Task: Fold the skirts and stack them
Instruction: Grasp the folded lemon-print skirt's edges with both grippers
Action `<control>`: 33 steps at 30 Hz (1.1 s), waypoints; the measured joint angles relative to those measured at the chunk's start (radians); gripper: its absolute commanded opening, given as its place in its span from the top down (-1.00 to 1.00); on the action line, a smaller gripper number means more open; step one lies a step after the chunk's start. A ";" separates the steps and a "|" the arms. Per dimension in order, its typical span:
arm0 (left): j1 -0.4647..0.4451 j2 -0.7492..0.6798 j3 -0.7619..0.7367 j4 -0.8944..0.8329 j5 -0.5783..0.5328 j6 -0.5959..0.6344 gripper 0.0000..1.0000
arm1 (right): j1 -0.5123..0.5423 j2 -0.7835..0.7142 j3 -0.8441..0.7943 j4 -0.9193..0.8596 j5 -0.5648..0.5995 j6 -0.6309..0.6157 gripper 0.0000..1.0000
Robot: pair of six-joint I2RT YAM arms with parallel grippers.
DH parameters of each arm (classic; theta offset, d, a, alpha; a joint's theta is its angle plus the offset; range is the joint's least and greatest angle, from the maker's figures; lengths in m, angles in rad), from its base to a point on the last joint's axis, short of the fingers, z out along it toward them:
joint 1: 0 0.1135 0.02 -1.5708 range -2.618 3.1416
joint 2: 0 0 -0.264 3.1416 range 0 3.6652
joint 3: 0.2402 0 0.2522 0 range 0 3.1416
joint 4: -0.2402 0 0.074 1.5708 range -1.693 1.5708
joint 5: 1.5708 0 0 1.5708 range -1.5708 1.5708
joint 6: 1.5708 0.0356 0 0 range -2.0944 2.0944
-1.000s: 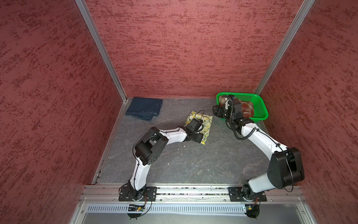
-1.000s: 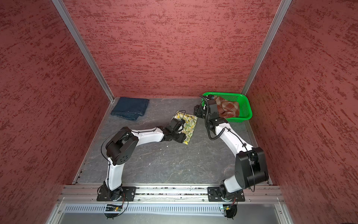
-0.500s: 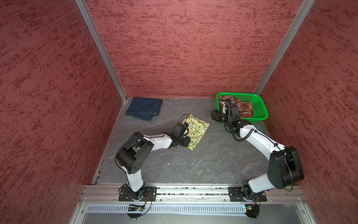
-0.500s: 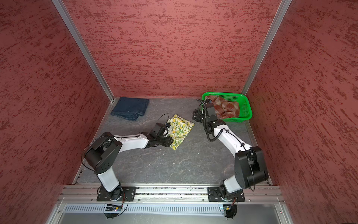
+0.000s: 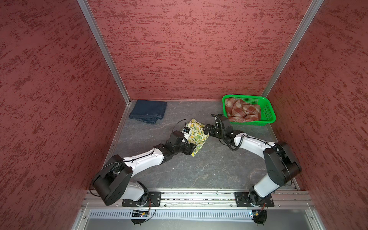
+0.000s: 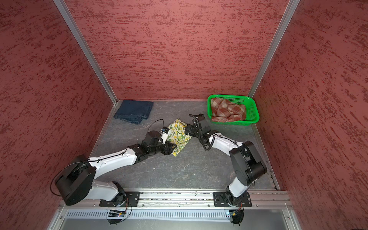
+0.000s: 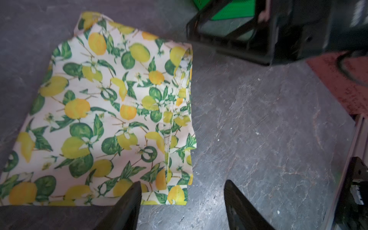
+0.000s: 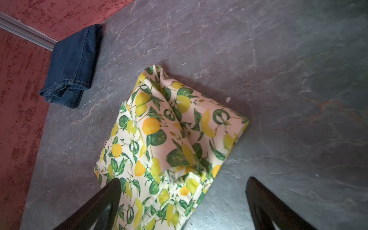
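While the lemon-print skirt [image 5: 196,135] lies folded on the grey table [image 5: 199,169] between the two grippers, neither one grips it. The left gripper [image 7: 182,182] stands spread, one tip over the skirt's corner and the other over bare table. The right gripper [image 8: 183,178] is spread wide too, at the skirt's opposite edge. The denim skirt [image 5: 148,111] lies folded well beyond the left gripper, in the far corner. The plaid skirt [image 5: 242,110] sits crumpled in the green basket [image 5: 268,111] just behind the right gripper.
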 measured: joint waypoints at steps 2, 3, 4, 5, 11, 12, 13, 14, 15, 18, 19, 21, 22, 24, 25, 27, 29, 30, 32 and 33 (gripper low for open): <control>0.007 0.001 0.002 0.018 -0.013 0.000 -0.38 | 0.018 0.016 0.000 0.023 0.002 0.010 -0.97; 0.013 0.010 0.005 0.018 -0.018 -0.002 -0.38 | 0.025 0.026 0.002 0.030 0.003 0.013 -0.97; 0.020 0.028 0.012 0.017 -0.026 -0.003 -0.38 | 0.034 0.041 0.004 0.037 0.006 0.014 -0.97; 0.025 0.052 0.024 0.015 -0.032 -0.004 -0.38 | 0.040 0.058 0.008 0.040 0.011 0.015 -0.97; 0.022 0.217 0.095 0.013 -0.051 -0.013 -0.37 | 0.054 0.140 0.027 0.031 0.103 0.032 -0.93; 0.020 0.235 0.097 0.014 -0.053 -0.014 -0.37 | 0.054 0.145 0.028 0.031 0.122 0.036 -0.93; 0.018 0.251 0.097 0.013 -0.055 -0.017 -0.37 | 0.053 0.146 0.028 0.028 0.142 0.041 -0.92; 0.017 0.265 0.096 0.010 -0.055 -0.021 -0.36 | 0.051 0.147 0.028 0.026 0.158 0.046 -0.91; 0.016 0.274 0.096 0.010 -0.056 -0.025 -0.36 | 0.048 0.147 0.030 0.026 0.170 0.049 -0.91; 0.016 0.294 0.087 0.012 -0.059 -0.032 -0.36 | 0.036 0.163 0.050 0.021 0.193 0.059 -0.89; 0.016 0.296 0.079 0.013 -0.059 -0.034 -0.36 | 0.029 0.175 0.061 0.020 0.194 0.063 -0.88; 0.016 0.298 0.062 0.021 -0.059 -0.038 -0.36 | 0.014 0.199 0.076 0.021 0.193 0.071 -0.87; 0.016 0.297 0.059 0.027 -0.059 -0.039 -0.36 | 0.004 0.212 0.078 0.021 0.193 0.075 -0.86; 0.016 0.297 0.055 0.038 -0.059 -0.041 -0.35 | -0.014 0.231 0.078 0.019 0.189 0.083 -0.81; 0.017 0.297 0.054 0.041 -0.058 -0.043 -0.35 | -0.023 0.237 0.080 0.025 0.189 0.086 -0.77; 0.017 0.297 0.052 0.045 -0.058 -0.047 -0.35 | -0.035 0.245 0.089 0.024 0.180 0.093 -0.64; 0.017 0.297 0.052 0.046 -0.058 -0.048 -0.35 | -0.045 0.257 0.100 0.027 0.173 0.098 -0.52; 0.017 0.297 0.051 0.047 -0.058 -0.048 -0.35 | -0.047 0.264 0.105 0.030 0.167 0.100 -0.46; 0.017 0.297 0.051 0.048 -0.056 -0.050 -0.35 | -0.053 0.275 0.112 0.040 0.154 0.101 -0.36; 0.017 0.297 0.051 0.049 -0.053 -0.050 -0.35 | -0.056 0.280 0.116 0.044 0.150 0.101 -0.32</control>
